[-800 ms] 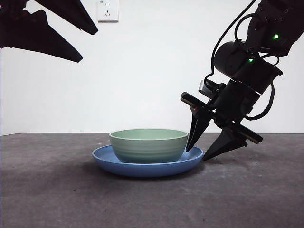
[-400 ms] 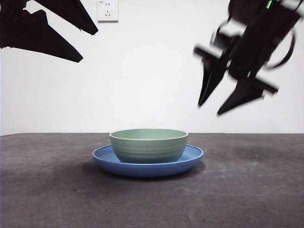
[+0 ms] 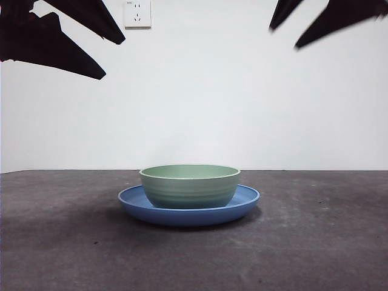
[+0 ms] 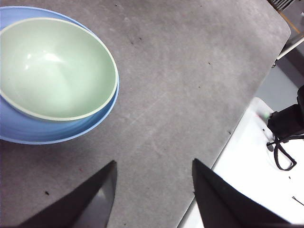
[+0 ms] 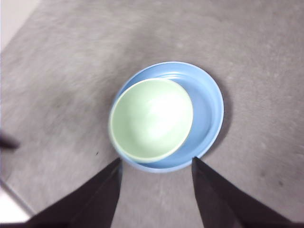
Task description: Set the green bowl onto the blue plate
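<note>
The green bowl [image 3: 190,185] stands upright inside the blue plate [image 3: 245,203] at the table's middle. Both show in the left wrist view, bowl [image 4: 54,66] on plate [image 4: 42,133], and in the right wrist view, bowl [image 5: 152,118] on plate [image 5: 209,104], the bowl off-centre on the plate. My right gripper [image 3: 285,35] is open and empty, high at the top right, well above the bowl; its jaws frame the plate in its wrist view [image 5: 156,164]. My left gripper [image 3: 112,57] is open and empty, high at the top left, also seen in its wrist view [image 4: 154,164].
The dark grey table [image 3: 315,242] stretches around the plate. A wall socket [image 3: 137,13] sits on the white wall behind. In the left wrist view the table's edge [image 4: 247,109] and a white base with black cables [image 4: 280,142] lie beyond it.
My right gripper has risen from beside the plate's right rim to the top right corner, open throughout. The bowl, plate and left gripper have not moved.
</note>
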Available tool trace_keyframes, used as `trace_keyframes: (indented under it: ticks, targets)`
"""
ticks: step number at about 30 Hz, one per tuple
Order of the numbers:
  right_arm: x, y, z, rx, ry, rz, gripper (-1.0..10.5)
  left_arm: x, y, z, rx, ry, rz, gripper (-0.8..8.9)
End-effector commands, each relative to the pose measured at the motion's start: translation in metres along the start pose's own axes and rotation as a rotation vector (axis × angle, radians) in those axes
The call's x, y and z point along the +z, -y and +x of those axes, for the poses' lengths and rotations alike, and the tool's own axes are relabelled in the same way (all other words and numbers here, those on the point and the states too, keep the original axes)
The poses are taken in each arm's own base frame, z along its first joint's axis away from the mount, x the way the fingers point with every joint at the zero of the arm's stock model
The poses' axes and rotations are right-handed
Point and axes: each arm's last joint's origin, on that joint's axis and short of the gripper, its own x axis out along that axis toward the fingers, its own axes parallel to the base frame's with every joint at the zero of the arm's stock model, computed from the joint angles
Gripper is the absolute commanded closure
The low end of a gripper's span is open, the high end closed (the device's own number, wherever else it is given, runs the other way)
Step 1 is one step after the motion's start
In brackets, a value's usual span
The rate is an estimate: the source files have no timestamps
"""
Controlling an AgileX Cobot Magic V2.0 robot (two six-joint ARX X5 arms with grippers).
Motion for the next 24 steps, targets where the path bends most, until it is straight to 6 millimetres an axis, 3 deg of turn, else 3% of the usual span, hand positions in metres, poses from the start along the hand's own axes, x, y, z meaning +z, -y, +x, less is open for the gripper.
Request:
trace_keyframes:
  ticks: [1,6,13,24]
  targets:
    - [-0.007,-0.012,-0.019,-0.011,0.033,-0.051,7.1,0.004,0.002,0.0,-0.009,0.009,0.034,5.64]
    - [-0.04,-0.016,-0.035,0.001,0.041,-0.086,7.1,0.004,0.002,0.0,-0.009,0.009,0.034,5.64]
    - [-0.085,-0.003,-0.027,0.015,0.02,-0.052,7.1,0.004,0.002,0.0,-0.009,0.009,0.034,5.64]
    - [-0.091,-0.003,-0.035,0.032,0.067,-0.049,7.1,0.004,0.002,0.0,-0.009,0.009,0.034,5.65]
